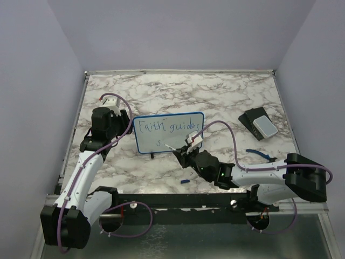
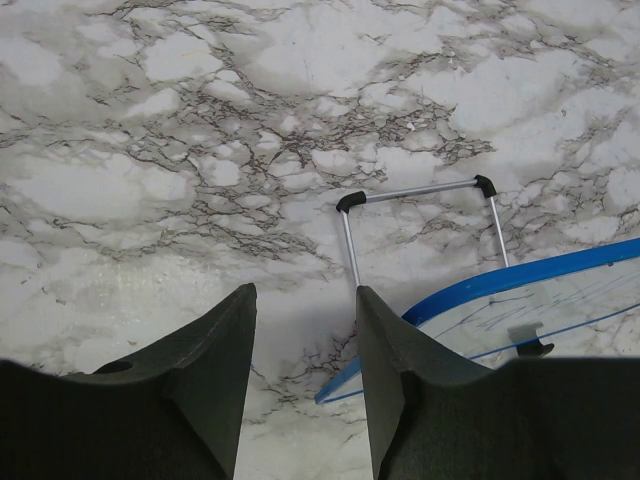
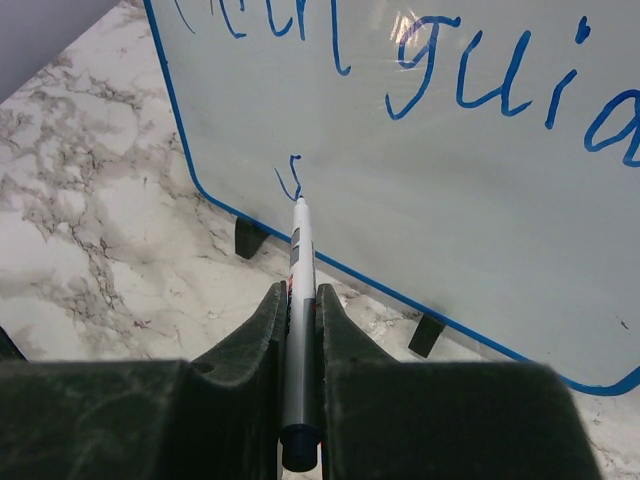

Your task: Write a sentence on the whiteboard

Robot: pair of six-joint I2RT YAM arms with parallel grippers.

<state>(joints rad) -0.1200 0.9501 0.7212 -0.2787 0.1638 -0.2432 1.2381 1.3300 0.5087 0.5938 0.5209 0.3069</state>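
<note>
Right wrist view, my call: the right hand (image 3: pixel 300 300) is clamped on the marker (image 3: pixel 298 240), its tip at the whiteboard (image 3: pixel 420 150) just under a lone blue "s", below "Faith guides". Whether it touches, I cannot tell.

Spotter: Where does the board sit?

Me: Upright on its black feet, left of the table's (image 1: pixel 226 91) middle, between my two arms. The sentence (image 1: pixel 167 127) looks unfinished, so I judge the second line is the step in hand.

Spotter: How would you do it well?

Me: Light pressure, short strokes, drifting rightward under the first line. Push hard and the board may tip back on its wire stand (image 2: pixel 420 195).

Spotter: Poses?

Me: Right arm stretched low across the table, marker pointing at the board. Left hand (image 2: pixel 305 300) hangs behind the board's left end, jaws apart on nothing, one finger (image 2: pixel 390 380) just beside the blue frame.
</note>
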